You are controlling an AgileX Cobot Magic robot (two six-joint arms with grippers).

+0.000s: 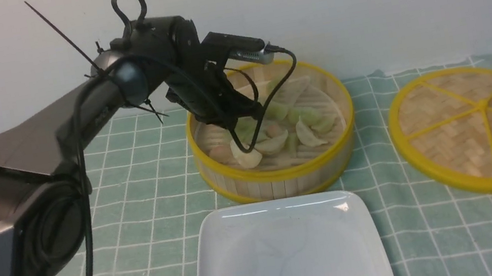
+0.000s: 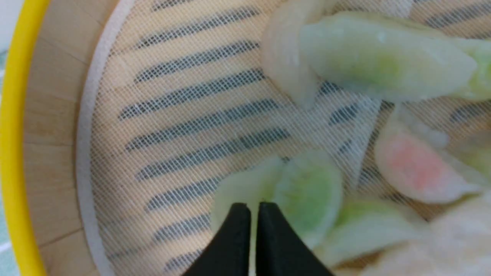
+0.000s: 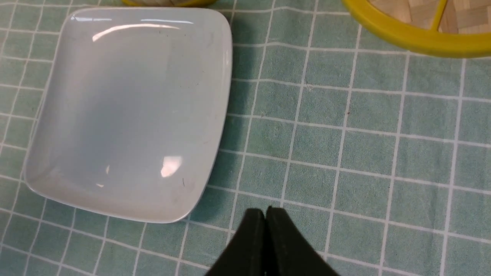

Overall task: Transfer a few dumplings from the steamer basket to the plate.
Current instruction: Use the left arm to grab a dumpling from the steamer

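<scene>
Left pincer [image 2: 254,209], lower centre of wrist view, dipped inside steamer basket [image 1: 283,179], almost shut just above a pale green dumpling [image 2: 241,188], apparently to lift it. Plate [image 1: 290,250] bare, bottom centre, awaiting dumplings. Right pincer [image 3: 265,214] closed, idle above counter [image 3: 345,134].

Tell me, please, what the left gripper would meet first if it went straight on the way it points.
The pale green dumpling right at the left gripper tips, lying in the basket. It may already be touching, since depth is unclear. Beyond the dumpling lies only the basket's floor.
</scene>
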